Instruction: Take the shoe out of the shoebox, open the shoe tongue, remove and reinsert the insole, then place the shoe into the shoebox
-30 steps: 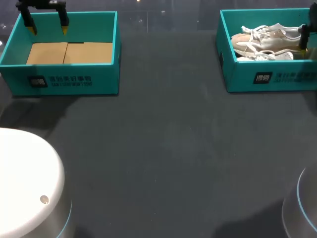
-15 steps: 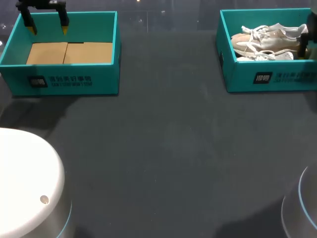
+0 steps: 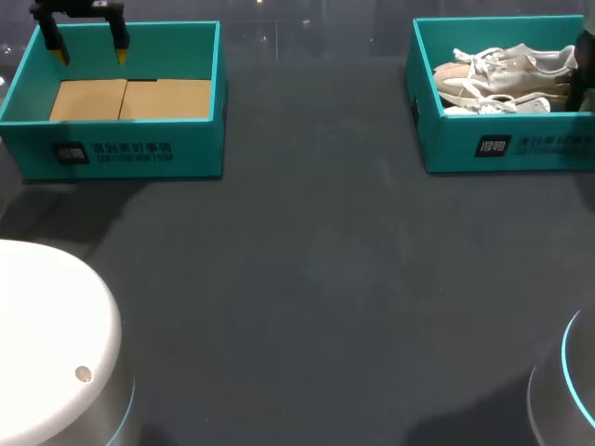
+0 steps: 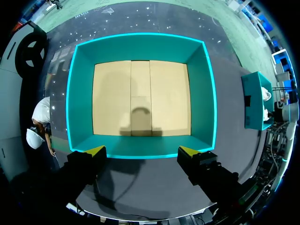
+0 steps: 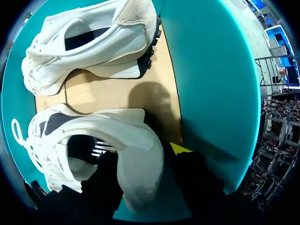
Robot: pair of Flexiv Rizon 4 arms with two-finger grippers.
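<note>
Right gripper [image 5: 143, 161] has dropped into right box [image 3: 446, 139], now at heel of near shoe [image 5: 93, 131]. Clamped or not: cannot tell. Lift-out looks imminent. Shoe's long axis runs along box length, toe toward table middle, heel at gripper. Left gripper [image 4: 146, 152] spread wide, unmoved above left box [image 4: 140, 47].

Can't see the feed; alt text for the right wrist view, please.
Right gripper low inside the teal shoebox, at the heel of the nearer white shoe. A second white shoe lies beyond it on the cardboard floor. Whether the grip has closed cannot be seen.
</note>
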